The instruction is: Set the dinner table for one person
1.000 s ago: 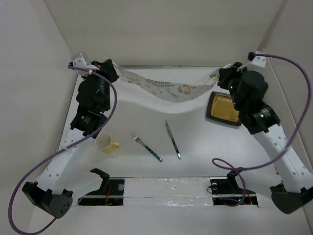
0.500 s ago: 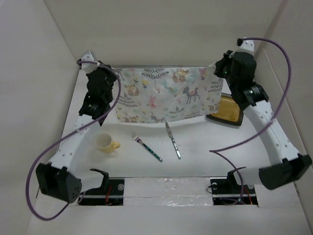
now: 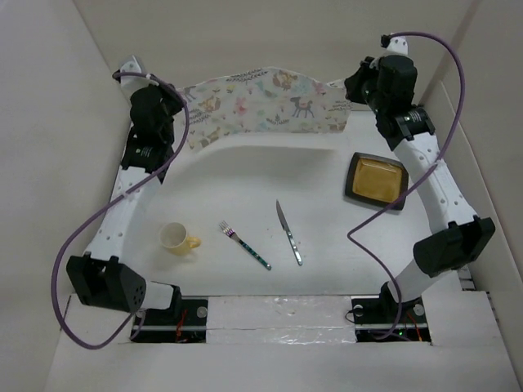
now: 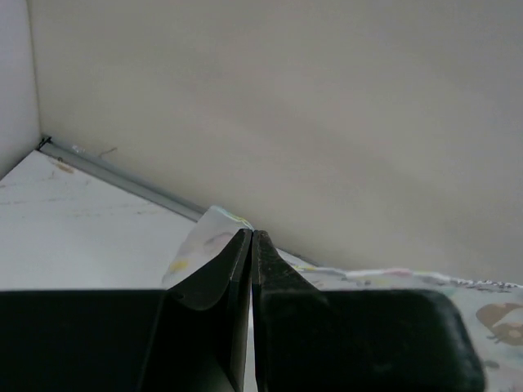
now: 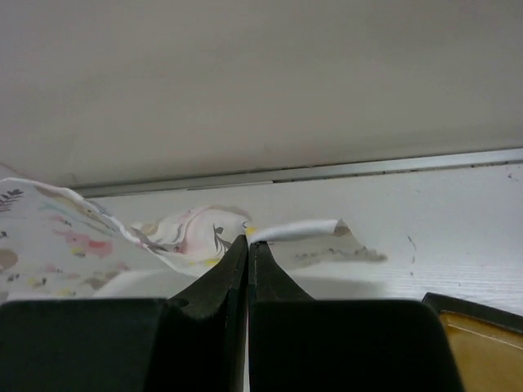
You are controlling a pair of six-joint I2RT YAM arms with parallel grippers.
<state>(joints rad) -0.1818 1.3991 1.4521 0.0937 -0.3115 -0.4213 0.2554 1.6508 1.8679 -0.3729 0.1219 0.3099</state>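
**A:** Where is the tabletop?

**B:** The white tabletop (image 3: 245,163) fills the middle of the overhead view, with pale walls (image 3: 270,49) along its left, top and right.

**A:** And the cloth?

**B:** The mat (image 3: 261,102) stretches across the upper centre, strung between both claws at the tabletop's far edge, with its animal print facing the camera.

**A:** How are the claws?

**B:** The left claw (image 4: 249,235), at upper left, is pinched tight on the mat's left corner. The right claw (image 5: 247,242), at upper right, is clamped on the other corner. Each wrist view shows cloth poking out past the fingertips.

**A:** What else is there?

**B:** A dark plate (image 3: 375,180) with a yellow centre lies flat at right of centre. A cup (image 3: 176,238) stands upright at lower left. The knife (image 3: 288,233) lies at centre and the fork (image 3: 244,245) just left of it, the two apart. Both slant, with their handles toward the lower right.
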